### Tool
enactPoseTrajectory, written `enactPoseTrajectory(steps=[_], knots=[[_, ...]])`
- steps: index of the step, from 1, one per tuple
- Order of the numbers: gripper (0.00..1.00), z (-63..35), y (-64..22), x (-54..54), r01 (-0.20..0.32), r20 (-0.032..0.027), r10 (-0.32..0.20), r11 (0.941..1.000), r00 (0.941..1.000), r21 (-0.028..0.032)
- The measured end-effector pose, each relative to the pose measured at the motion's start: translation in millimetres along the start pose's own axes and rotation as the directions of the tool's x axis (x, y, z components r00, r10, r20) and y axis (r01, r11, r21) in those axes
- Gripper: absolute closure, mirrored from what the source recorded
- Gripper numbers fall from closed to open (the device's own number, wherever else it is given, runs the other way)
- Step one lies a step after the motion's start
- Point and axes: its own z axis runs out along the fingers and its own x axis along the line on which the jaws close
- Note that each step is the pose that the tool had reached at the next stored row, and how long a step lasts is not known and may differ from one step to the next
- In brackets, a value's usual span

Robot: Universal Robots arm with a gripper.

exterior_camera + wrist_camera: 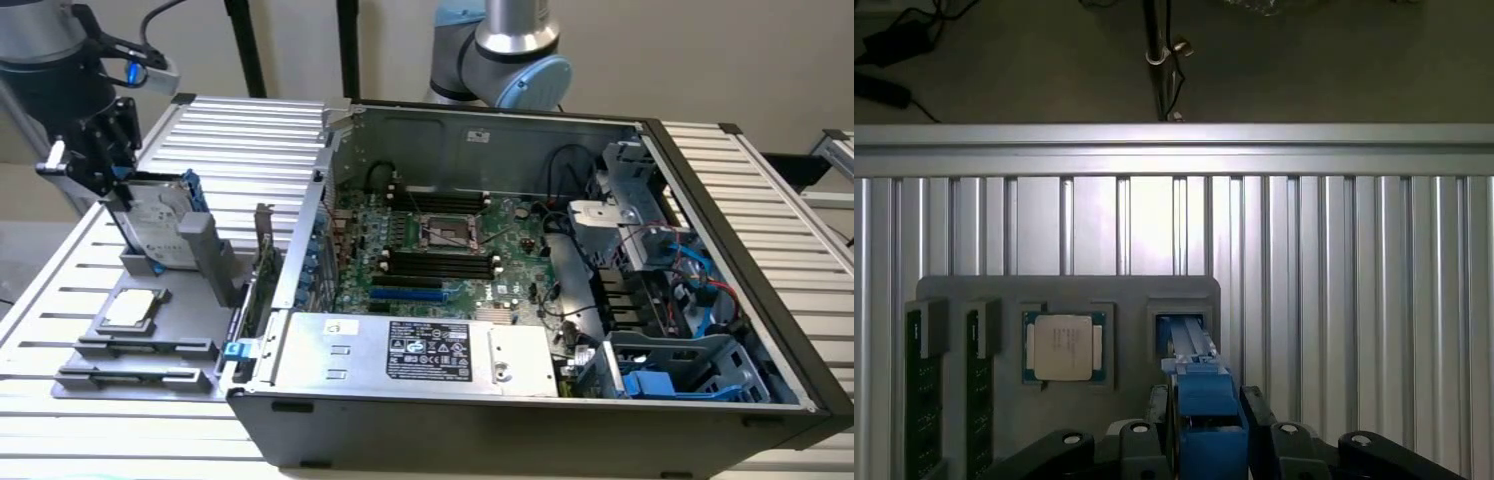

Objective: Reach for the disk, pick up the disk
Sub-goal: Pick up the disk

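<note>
Holder (pixel 167 350): grey moulded plastic tray with recessed slots, on ribbed aluminium table (pixel 247 130).
Chip (pixel 134 308): small silver square, lay flat in a recess.
Disk (pixel 158 222): flat metal slab with blue plastic rails; stood on edge in holder, 12 o'clock of chip, 9 o'clock of case (pixel 534 440).
Gripper (pixel 1204 408): black fingers were clamped on disk's upper end, one each side.
Labels: white on disk, black-white on power unit (pixel 334 350); print unreadable.
</note>
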Motion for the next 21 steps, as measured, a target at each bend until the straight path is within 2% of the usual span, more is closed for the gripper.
enactPoseTrajectory(steps=[5, 7, 15, 19, 21], knots=[[0.58, -0.1, -0.1, 0.0, 0.0, -0.0002, 0.0, 1.0, 1.0, -0.0003], [0.67, 0.0, -0.1, 0.0, 0.0, -0.0002, 0.0, 1.0, 1.0, -0.0004], [0.67, 0.1, -0.3, 0.1, 0.0, 0.0003, 0.0, 1.0, 1.0, -0.0002], [0.67, 0.1, -0.2, 0.8, 0.0, 0.0022, 0.0, 1.0, 1.0, -0.0003], [0.67, 0.1, -0.2, 1.8, 0.0, 0.0051, 0.0, 1.0, 1.0, -0.0003]])
